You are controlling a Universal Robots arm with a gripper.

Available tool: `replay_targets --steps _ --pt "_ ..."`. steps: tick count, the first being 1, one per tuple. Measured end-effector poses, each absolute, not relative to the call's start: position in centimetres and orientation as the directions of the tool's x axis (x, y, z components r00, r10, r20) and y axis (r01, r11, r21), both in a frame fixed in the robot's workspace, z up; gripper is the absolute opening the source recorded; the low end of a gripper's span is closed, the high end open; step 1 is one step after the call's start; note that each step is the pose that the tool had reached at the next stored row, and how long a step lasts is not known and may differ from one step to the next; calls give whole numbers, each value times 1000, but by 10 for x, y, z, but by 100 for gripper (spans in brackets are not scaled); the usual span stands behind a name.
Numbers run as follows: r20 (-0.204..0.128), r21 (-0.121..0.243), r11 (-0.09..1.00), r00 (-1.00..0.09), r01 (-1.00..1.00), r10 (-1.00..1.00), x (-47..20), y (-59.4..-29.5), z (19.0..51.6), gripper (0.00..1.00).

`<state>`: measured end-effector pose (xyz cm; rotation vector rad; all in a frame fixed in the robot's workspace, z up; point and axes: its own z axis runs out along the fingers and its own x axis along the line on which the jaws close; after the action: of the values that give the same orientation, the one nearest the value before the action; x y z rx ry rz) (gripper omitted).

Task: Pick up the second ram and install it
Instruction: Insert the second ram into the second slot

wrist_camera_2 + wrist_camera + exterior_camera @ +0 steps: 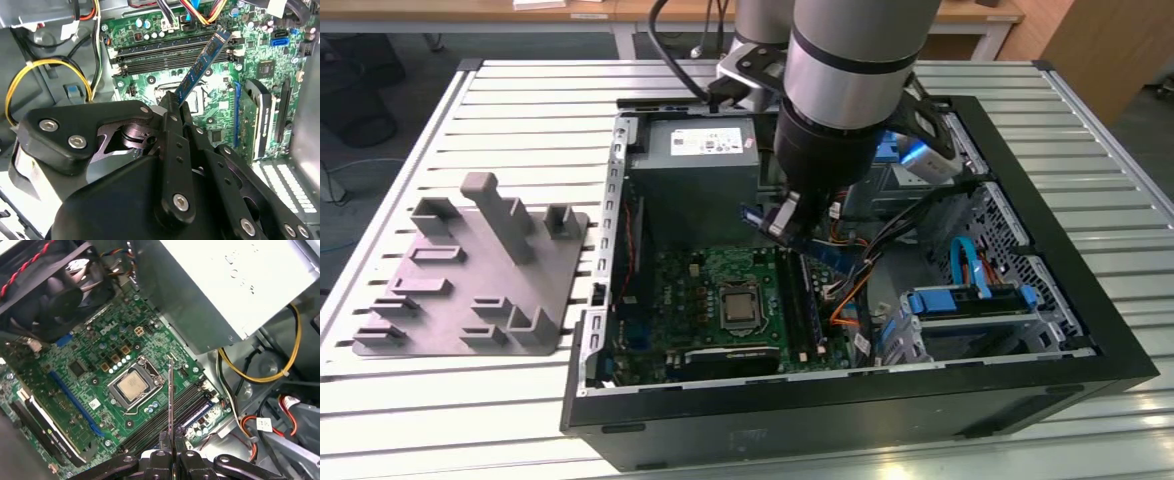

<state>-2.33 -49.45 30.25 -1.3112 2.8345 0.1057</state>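
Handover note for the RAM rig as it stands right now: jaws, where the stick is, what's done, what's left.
Gripper: jaws shut on the second ram, gripping it near its middle.
Position: the stick hangs tilted inside the open PC case, above the motherboard's memory slots, and appears clear of them.
Done: pickup, with the stick brought over the board.
Left: the stick is not yet seated in a slot.

arm (854, 90): I have it reaching steeply down from above.
gripper (170, 440): my fingers (174, 135) are pinched together on the second ram (205, 57), wrist pointing down.
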Motion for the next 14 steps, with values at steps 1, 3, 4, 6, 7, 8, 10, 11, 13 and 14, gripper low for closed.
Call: replay_targets --steps 1,3,4,6,7,8,10,11,13,14 --pt "-44 54 654 -656 -754 -753 -23 -494 302 14" --pt "-44 54 671 -673 -739 -738 -23 -494 302 14" --pt "-44 54 681 -683 -731 -729 -23 -494 302 14" --pt "-44 54 698 -700 -714 -713 -23 -494 302 14" --pt "-44 54 706 -708 -706 -705 -23 -494 302 14" --pt "-43 54 714 -716 -698 -696 -23 -494 302 14" --pt "-43 54 730 -732 -681 -680 -23 -495 302 14" --pt "-43 54 739 -741 -672 -670 -23 -494 302 14" --pt "-43 54 754 -756 -654 -653 -23 -494 302 14" --pt "-43 54 762 -764 -646 -644 -23 -494 302 14"
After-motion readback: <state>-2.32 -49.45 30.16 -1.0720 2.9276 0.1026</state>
